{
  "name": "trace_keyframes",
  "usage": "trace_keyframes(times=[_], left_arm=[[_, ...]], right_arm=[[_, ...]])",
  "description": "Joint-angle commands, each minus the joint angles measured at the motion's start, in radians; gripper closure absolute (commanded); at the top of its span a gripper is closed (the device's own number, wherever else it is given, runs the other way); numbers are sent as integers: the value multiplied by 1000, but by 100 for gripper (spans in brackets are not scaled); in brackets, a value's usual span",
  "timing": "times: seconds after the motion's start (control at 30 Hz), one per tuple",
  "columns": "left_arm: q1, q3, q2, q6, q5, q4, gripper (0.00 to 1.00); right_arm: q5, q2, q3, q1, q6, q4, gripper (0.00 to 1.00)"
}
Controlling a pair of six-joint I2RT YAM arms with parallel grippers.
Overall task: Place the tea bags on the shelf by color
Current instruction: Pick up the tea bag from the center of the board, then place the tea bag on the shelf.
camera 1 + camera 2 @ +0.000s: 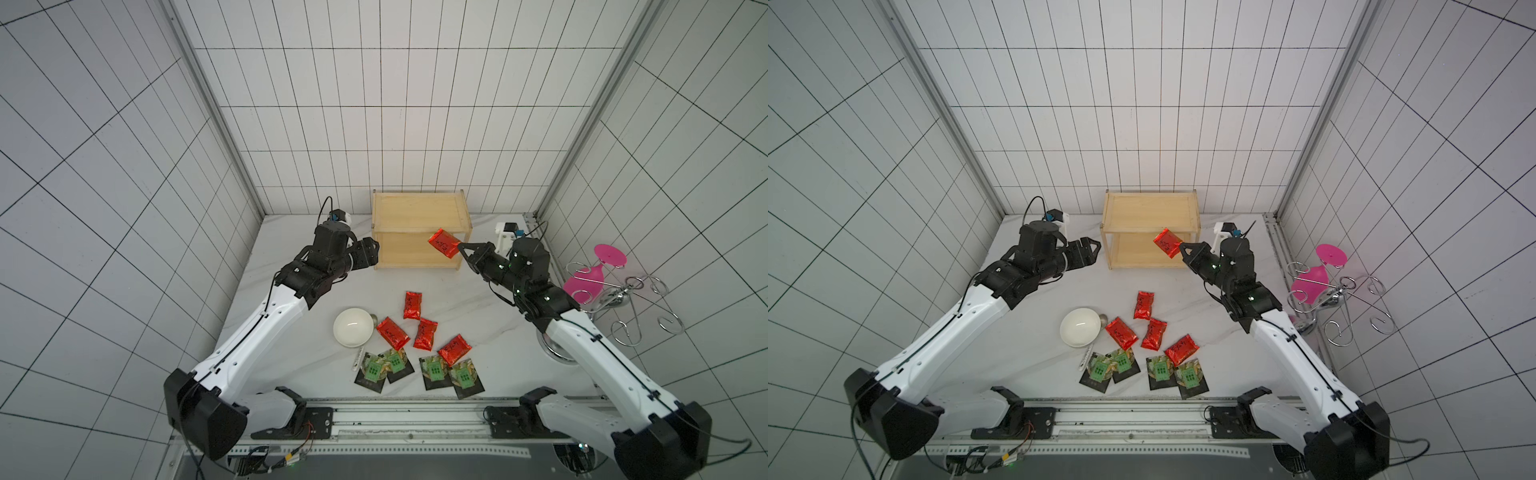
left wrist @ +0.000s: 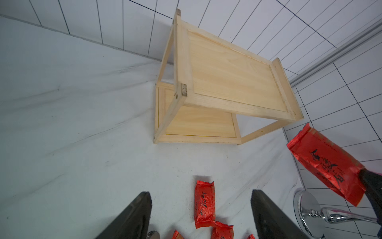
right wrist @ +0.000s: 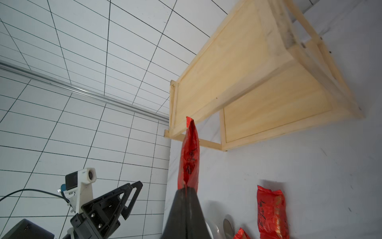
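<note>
White marbled bench (image 1: 291, 291). The shelf (image 1: 419, 208) stands at its far edge, with nothing on either tier that we can see. Four black packets (image 1: 434, 370) lie at the near edge, four red sachets (image 1: 424, 334) just beyond them. The fifth, the held sachet (image 1: 445, 243), hangs before the shelf's right end, with the right fingers (image 1: 462, 248) pinching one short end. The left fingers (image 2: 134, 217) are spread and empty, left of the shelf. We judge the foil light, crinkly and slick, so best gripped at the flat sealed end.
</note>
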Motion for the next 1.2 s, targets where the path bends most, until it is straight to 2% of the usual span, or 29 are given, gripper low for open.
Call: trace_keyframes(times=[0.0, 0.17, 0.43, 0.57, 0.77, 0.97, 1.17], left_arm=[[62, -47, -22, 10, 9, 20, 21], [154, -120, -61, -2, 29, 44, 21], [181, -192, -55, -5, 12, 79, 20], [191, -200, -63, -1, 5, 82, 20], [195, -210, -63, -14, -26, 76, 19], [196, -191, -59, -20, -34, 57, 19], [196, -182, -61, -33, -41, 59, 18]], right_arm=[[79, 150, 153, 42, -51, 123, 100], [148, 400, 364, 71, -70, 191, 100], [242, 653, 575, 134, -11, 222, 100], [303, 715, 621, 163, -3, 208, 100], [266, 791, 687, 172, -20, 139, 100], [248, 791, 687, 167, -63, 83, 88], [125, 785, 717, 143, -131, -37, 76]])
